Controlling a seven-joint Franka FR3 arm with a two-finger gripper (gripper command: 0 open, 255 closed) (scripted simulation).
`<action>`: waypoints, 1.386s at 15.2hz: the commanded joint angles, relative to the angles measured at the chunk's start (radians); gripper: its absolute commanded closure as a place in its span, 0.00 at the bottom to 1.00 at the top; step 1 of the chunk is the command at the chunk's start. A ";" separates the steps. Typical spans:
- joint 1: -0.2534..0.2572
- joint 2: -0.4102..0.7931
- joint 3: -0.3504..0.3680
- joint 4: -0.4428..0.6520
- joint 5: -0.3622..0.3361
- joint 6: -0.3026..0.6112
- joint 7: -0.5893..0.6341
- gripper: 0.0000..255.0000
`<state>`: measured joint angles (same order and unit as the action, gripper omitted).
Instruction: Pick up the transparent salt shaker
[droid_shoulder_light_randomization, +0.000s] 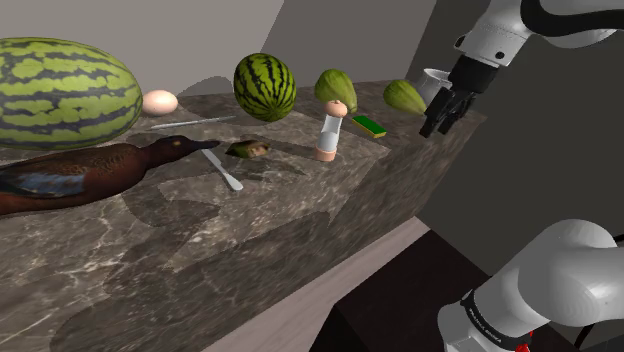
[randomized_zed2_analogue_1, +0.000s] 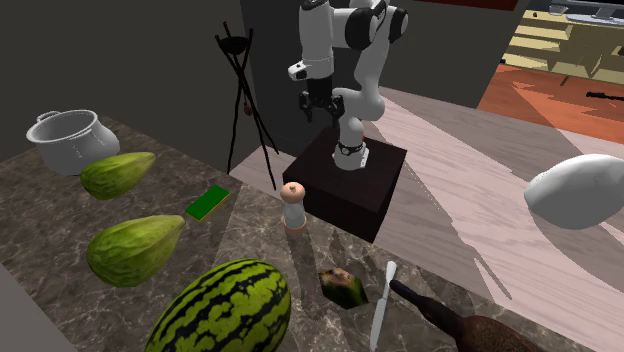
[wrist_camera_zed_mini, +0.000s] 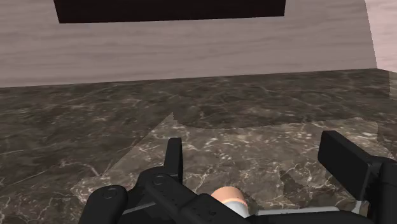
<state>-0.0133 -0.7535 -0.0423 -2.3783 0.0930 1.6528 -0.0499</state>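
The salt shaker (droid_shoulder_light_randomization: 331, 135) is standing upright on the dark veined counter (droid_shoulder_light_randomization: 300, 220), its peach cap pointing up, near a green block (droid_shoulder_light_randomization: 369, 125). The gripper (droid_shoulder_light_randomization: 440, 115) is hovering well apart from it, with its fingers (wrist_camera_zed_mini: 175, 156) spread and touching nothing.

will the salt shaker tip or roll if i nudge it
The shaker stands upright, tall and narrow, so a sideways nudge would probably tip it. Its round body would likely roll once down. Small beside the watermelon, it is probably light.
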 joint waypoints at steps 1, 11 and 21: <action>0.000 0.000 0.000 0.000 0.000 0.000 0.000 0.00; 0.010 0.388 0.074 0.267 -0.013 0.143 0.095 0.00; 0.022 0.786 0.120 0.671 -0.086 0.150 0.202 0.00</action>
<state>0.0075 -0.0079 0.0764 -1.7482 0.0163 1.8028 0.1442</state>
